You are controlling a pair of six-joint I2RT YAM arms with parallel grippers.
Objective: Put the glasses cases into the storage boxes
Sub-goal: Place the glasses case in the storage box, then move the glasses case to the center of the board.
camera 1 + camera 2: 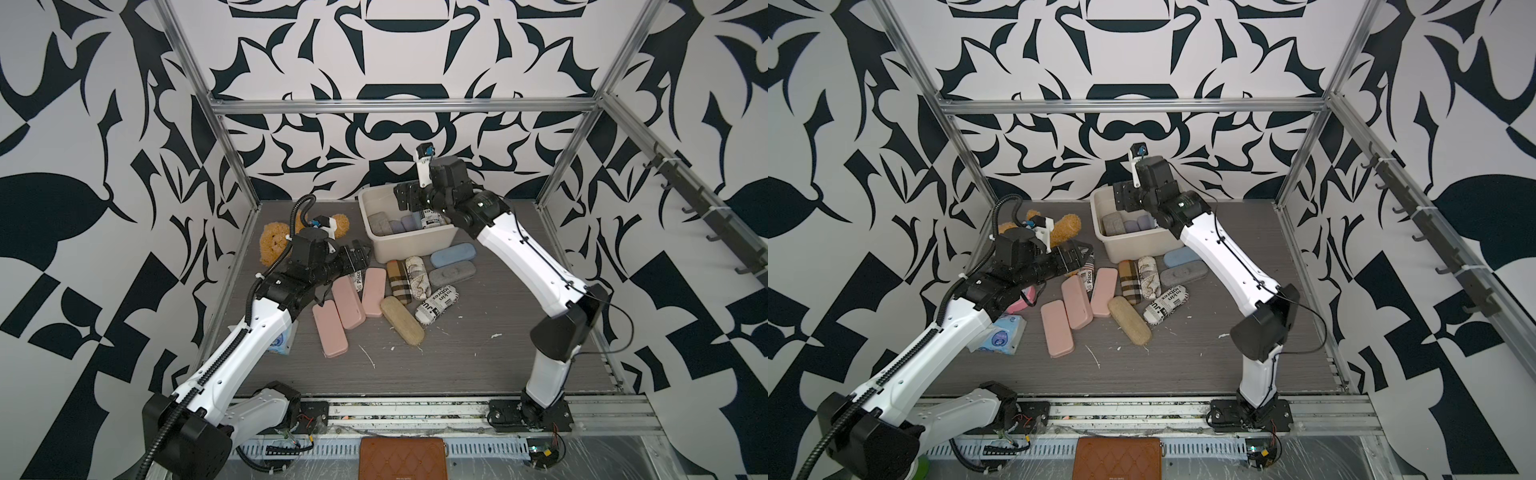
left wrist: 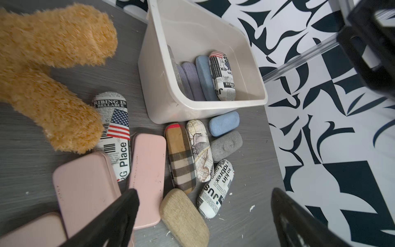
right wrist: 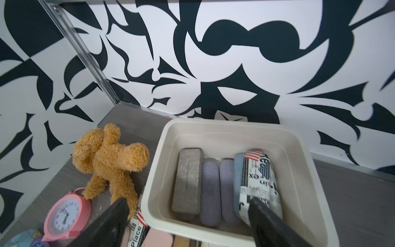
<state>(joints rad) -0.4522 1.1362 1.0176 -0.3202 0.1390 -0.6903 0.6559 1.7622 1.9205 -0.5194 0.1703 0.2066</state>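
Cases (image 3: 210, 188) lie side by side in the tub (image 3: 224, 125) by the table's (image 1: 478, 353) back edge, likely saving room; right gripper (image 3: 189, 201) above, left gripper (image 2: 204, 191) over the loose pile (image 2: 181, 158), fingers of both apart.

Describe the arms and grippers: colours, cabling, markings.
The left arm and right arm have white shell links and black joint housings. The left gripper and right gripper are all black, with parallel fingers. A black corrugated conduit follows the left arm; the right carries a thin black cable. White camera mount at each wrist. No legible markings.
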